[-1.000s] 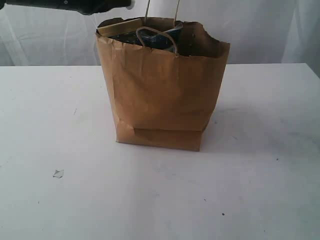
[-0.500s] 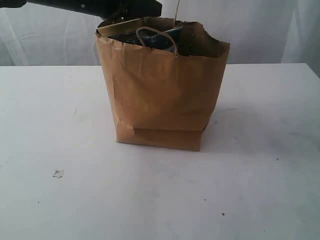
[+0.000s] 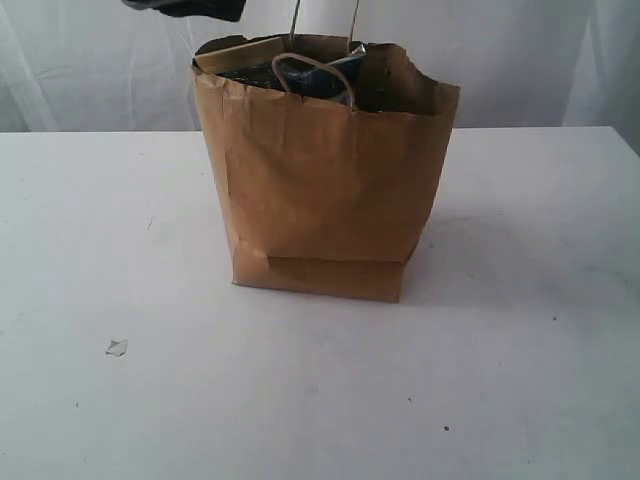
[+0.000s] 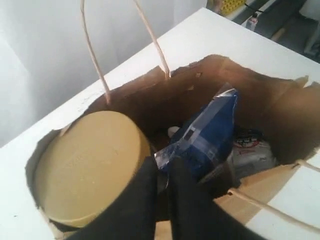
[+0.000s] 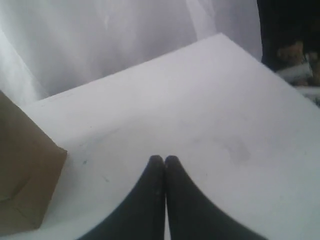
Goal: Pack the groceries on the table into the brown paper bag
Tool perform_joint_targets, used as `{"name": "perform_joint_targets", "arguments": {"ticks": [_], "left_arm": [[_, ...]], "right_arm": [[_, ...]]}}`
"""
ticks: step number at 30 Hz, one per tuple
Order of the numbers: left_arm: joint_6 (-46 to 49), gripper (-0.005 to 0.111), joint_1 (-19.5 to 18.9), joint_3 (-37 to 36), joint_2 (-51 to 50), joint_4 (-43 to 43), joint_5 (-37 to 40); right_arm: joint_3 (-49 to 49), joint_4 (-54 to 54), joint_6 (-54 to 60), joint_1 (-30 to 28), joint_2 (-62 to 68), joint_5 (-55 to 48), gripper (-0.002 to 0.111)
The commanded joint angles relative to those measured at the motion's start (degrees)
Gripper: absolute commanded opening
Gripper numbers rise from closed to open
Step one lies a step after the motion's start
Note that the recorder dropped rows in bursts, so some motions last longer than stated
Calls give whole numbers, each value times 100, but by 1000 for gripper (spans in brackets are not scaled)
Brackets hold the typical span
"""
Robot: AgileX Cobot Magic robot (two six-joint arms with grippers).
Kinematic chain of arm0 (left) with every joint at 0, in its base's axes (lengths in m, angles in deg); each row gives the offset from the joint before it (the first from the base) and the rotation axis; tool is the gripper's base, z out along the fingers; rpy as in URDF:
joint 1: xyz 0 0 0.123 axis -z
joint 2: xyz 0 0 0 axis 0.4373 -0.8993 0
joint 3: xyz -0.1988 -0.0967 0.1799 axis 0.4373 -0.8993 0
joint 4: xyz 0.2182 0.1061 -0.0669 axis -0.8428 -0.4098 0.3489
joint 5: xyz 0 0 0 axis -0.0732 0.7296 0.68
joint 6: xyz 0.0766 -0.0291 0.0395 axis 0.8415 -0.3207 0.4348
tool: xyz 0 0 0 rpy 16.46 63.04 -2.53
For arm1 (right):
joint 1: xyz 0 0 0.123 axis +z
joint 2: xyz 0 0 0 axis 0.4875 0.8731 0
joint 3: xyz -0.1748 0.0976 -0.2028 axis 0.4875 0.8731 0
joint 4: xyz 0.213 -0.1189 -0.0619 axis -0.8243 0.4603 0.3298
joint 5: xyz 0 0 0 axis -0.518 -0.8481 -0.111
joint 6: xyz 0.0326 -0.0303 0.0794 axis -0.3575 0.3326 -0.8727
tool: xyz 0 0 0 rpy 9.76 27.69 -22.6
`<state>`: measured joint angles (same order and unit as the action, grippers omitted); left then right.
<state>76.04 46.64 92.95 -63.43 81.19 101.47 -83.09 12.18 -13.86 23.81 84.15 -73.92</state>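
Note:
The brown paper bag (image 3: 320, 180) stands upright mid-table, with groceries inside. In the left wrist view I look down into the bag (image 4: 260, 100). It holds the big tan-lidded jar (image 4: 85, 165), the long dark-blue packet (image 4: 210, 135), a white printed pack (image 4: 252, 152) and a small white cap (image 4: 173, 131). My left gripper (image 4: 164, 167) hovers over the rim between jar and packet. Its jaws are almost together and hold nothing. From outside, only the dark left arm (image 3: 190, 8) shows, at the top edge. My right gripper (image 5: 164, 161) is shut above bare table, away from the bag (image 5: 25, 175).
The white table (image 3: 520, 350) spreads around the bag. A tiny white crumb (image 3: 116, 347) lies front left. The bag's paper loop handles (image 3: 325, 20) stand up over its mouth. A pale curtain hangs behind the table.
The left arm reached further right over the bag half a second ago. It has since pulled back up and to the left. The bag and its contents have not moved.

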Motion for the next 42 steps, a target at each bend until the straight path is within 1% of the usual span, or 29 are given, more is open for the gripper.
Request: {"name": "perform_joint_targets", "arguments": {"ticks": [1,3,4,6,7,8,10,11,12,14,16,18,22,23,27,28,29,30,31,32,35,38,40,42], "left_arm": [[-336,0,-17,48,458,-289,61],[-697,0,-17,48,616,-604,-123],[-965,0,-17,48,683,-853,-226],[-1959,0,-21,48,774,-1764,-532],[-2489,0,-31,48,809,-2355,-610],[-3310,0,-75,38,838,-3017,-636],[-4385,0,-152,-34,870,-3810,-589],[-4883,0,-229,-179,929,-4360,-542],[-5348,0,-290,-311,974,-4696,-506],[-6108,0,-414,-746,1148,-5385,-482],[-6580,0,-512,-1257,1371,-5927,-515],[-7127,0,-609,-1911,1707,-6518,-616],[-8321,0,-811,-3244,2547,-7681,-964],[-8612,0,-860,-3581,2805,-7969,-1012],[-9433,0,-1007,-4665,3839,-8931,-974],[-9592,0,-1078,-5179,4391,-9234,-866],[-9592,0,-1090,-5448,4676,-9317,-761],[-9592,0,-1090,-5789,5184,-9433,-495],[-9592,0,-1090,-5950,5460,-9433,-330],[-9625,0,-1090,-6210,5986,-9433,-155],[-9625,0,-1090,-6775,6935,-9433,-117],[-9571,0,-1090,-7203,7412,-9433,-73],[-9573,0,-1090,-7305,7584,-9317,251],[-9573,0,-1090,-7305,7674,-9113,744]], "right_arm": [[-260,82,1919,-34,16,431,0],[-447,82,2906,-34,16,423,0],[-526,82,3221,-34,16,362,0],[-710,82,3876,-34,16,98,0],[-783,82,4183,-34,16,-61,0],[-831,82,4658,-34,16,-306,0],[-875,82,5213,-34,16,-528,0],[-887,82,5476,-34,16,-688,0],[-898,82,5490,-34,16,-737,0],[-903,19,5353,-34,16,-727,0],[-903,-10,5043,-34,16,-655,0],[-903,-133,4244,-34,16,-549,0],[-903,-221,1663,-34,-20,-495,0],[-903,-221,1243,-34,-20,-519,0],[-903,-221,1114,-34,-20,-654,0],[-903,-221,1114,-34,-20,-654,0],[-903,-221,1114,-34,-20,-654,0],[-903,-221,1088,17,-20,-688,0],[-903,-221,1087,32,-20,-688,0],[-903,-221,1087,32,-20,-688,0],[-903,-221,1087,32,-20,-688,0],[-892,-221,1087,30,-20,-639,0],[-588,-221,1087,30,-30,-163,0],[-30,-221,1087,30,-280,401,0]]}}
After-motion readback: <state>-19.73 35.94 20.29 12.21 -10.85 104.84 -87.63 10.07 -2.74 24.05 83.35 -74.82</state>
